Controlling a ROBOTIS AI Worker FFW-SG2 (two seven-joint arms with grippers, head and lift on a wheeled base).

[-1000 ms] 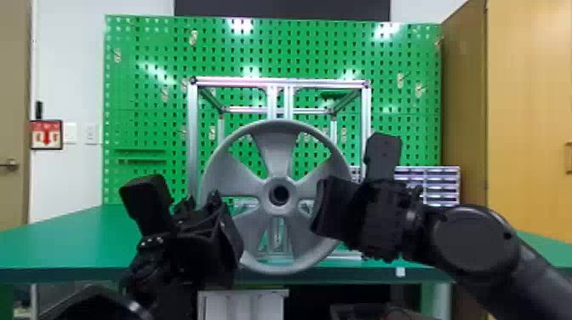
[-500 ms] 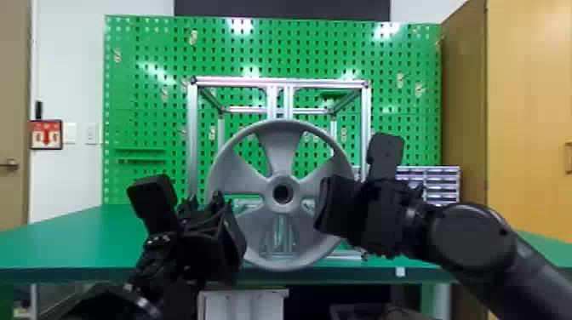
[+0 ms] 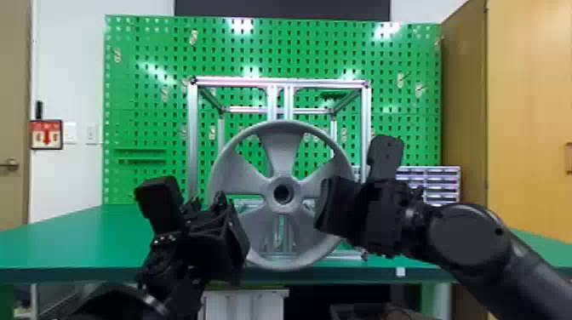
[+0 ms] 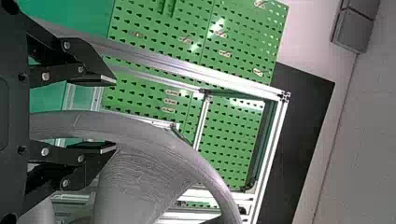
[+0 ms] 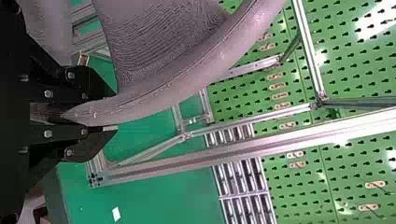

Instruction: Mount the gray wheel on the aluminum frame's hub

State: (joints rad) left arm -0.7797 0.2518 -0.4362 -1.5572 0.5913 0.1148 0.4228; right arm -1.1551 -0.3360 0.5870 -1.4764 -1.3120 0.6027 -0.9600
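The gray wheel point(image 3: 278, 149) stands upright before the aluminum frame point(image 3: 193, 140), its open center hole facing me; the frame's hub is hidden behind it. At the wheel's right side is my right gripper point(image 3: 340, 208); in the right wrist view that gripper point(image 5: 113, 112) is shut on the rim of the wheel point(image 5: 187, 77). My left gripper point(image 3: 221, 242) is at the wheel's lower left. In the left wrist view, the left gripper point(image 4: 113, 114) is open, its two fingers on either side of the wheel's rim point(image 4: 154, 137), with a gap on one side.
The green table point(image 3: 85, 238) extends under the frame and to both sides. Behind it stands a green pegboard point(image 3: 144, 106). Small drawers point(image 3: 442, 183) are at the back right, and a wooden cabinet point(image 3: 527, 106) is on the far right.
Compared with a second ago, the wheel and my right gripper are slightly farther right. My left gripper has also shifted a little to the right.
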